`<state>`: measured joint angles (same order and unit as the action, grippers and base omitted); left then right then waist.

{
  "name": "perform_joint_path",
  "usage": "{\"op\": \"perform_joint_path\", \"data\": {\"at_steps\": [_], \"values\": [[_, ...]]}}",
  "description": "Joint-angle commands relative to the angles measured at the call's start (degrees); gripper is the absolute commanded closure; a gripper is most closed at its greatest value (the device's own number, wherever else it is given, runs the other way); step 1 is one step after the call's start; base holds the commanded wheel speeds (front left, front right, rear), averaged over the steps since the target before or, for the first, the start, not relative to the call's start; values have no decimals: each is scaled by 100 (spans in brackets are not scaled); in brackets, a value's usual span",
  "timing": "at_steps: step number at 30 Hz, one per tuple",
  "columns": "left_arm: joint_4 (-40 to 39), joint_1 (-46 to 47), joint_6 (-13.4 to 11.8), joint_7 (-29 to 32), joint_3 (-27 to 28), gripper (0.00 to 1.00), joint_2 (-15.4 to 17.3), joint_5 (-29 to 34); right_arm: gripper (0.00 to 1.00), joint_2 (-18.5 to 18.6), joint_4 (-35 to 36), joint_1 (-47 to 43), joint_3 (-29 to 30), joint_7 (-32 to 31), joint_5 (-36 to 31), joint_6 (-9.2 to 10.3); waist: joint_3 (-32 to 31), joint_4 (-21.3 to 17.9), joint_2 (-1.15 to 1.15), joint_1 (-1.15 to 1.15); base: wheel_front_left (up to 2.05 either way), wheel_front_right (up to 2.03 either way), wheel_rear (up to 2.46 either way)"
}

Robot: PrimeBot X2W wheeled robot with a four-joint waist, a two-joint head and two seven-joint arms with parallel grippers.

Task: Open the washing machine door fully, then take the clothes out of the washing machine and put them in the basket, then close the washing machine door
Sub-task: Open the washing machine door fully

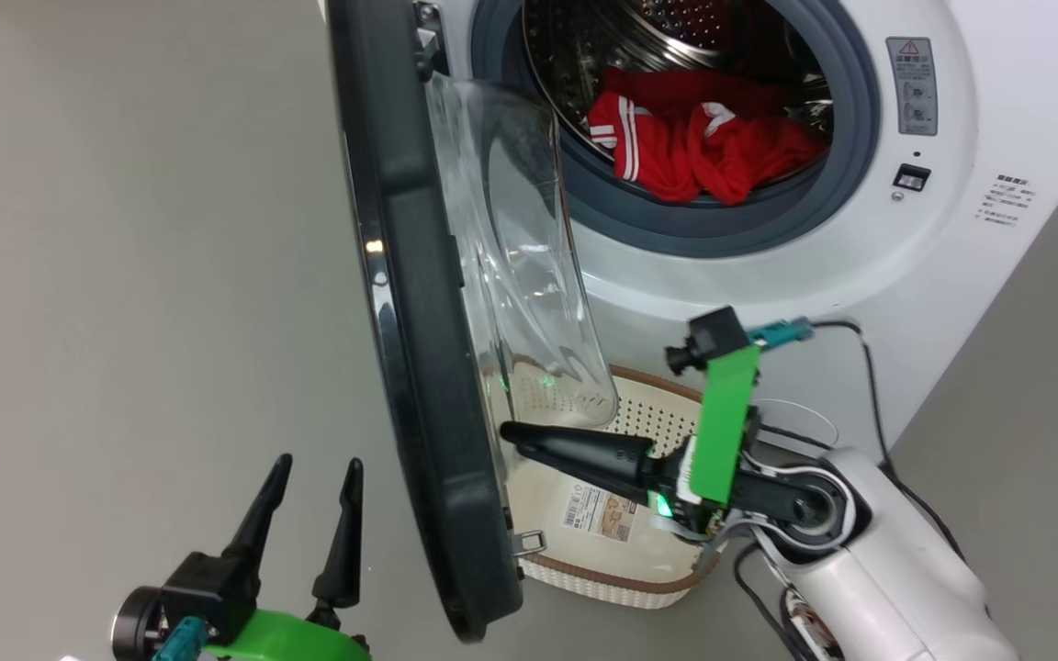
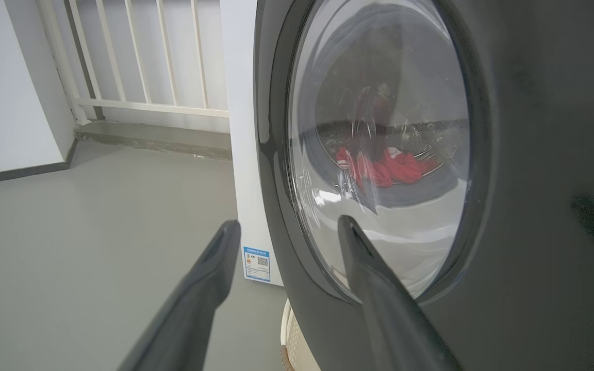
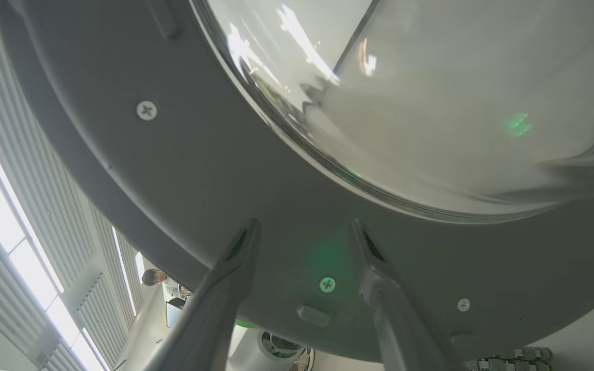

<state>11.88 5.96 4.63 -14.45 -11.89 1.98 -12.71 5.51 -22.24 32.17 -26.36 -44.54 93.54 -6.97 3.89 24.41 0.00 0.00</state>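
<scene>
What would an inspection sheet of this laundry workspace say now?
Surface: plain grey floor.
Job's things: large round glossy black door stands open; bright red striped fabric clothes lie in the big white front-loading washing machine; small cream-white perforated plastic basket sits below the door.
Clutter: nothing seen.
Grippers: left gripper open, empty; right gripper open by the door's inner face.
Cables: black cable beside the washing machine.
Surroundings: white railing; a person far off.
</scene>
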Motion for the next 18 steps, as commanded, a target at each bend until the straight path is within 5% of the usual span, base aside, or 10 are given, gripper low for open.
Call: {"op": "perform_joint_path", "data": {"at_steps": [1,18], "values": [[-102,33,-58,-55,213,0,89,1,0,-40,120,-101,23,95,-79,-52,-8,-26,0,0,0,0,0],[-72,6,-36,-55,511,0,89,17,0,1079,-110,-465,-398,2085,-1953,-52,-20,-384,0,0,0,0,0]]}}
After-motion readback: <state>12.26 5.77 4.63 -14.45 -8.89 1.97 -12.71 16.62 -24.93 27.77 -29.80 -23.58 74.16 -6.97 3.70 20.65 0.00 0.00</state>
